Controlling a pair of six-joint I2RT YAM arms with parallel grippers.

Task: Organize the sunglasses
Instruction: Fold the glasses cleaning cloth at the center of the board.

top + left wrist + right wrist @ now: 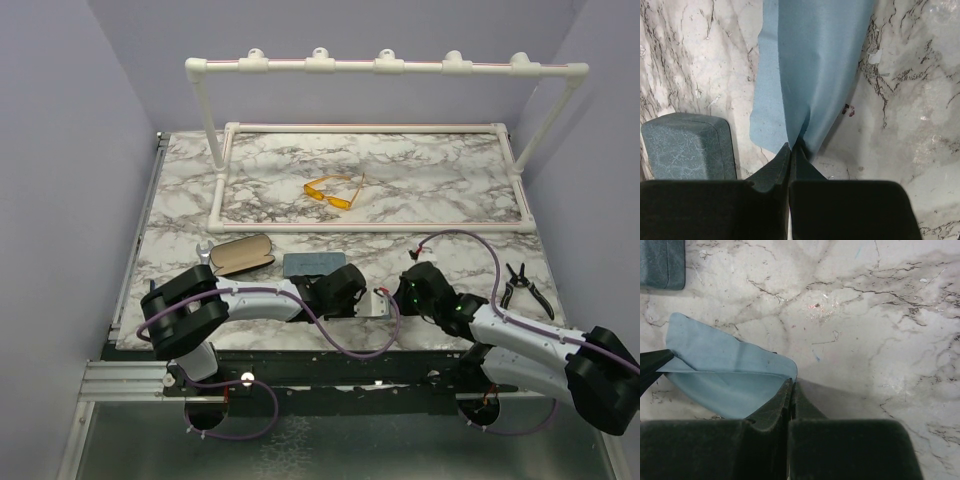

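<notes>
We see pale lavender walls [60, 150] on three sides. White-and-grey marble-pattern table [440, 190], evenly lit, with a soft glare patch in the right wrist view. White PVC pipe frame [385, 66] stands on its far half. Aluminium rails [120, 375] run along the near edge, grey speckled floor [330, 450] below.

Sunglasses [330, 192] inside pipe frame [400, 228]; oval case [242, 254] before it, left of rectangular case [315, 263]

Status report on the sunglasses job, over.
Left hand and right hand shut on blue cloth. Yellow sunglasses far back, untouched. Grey-blue case between hands and them.
</notes>
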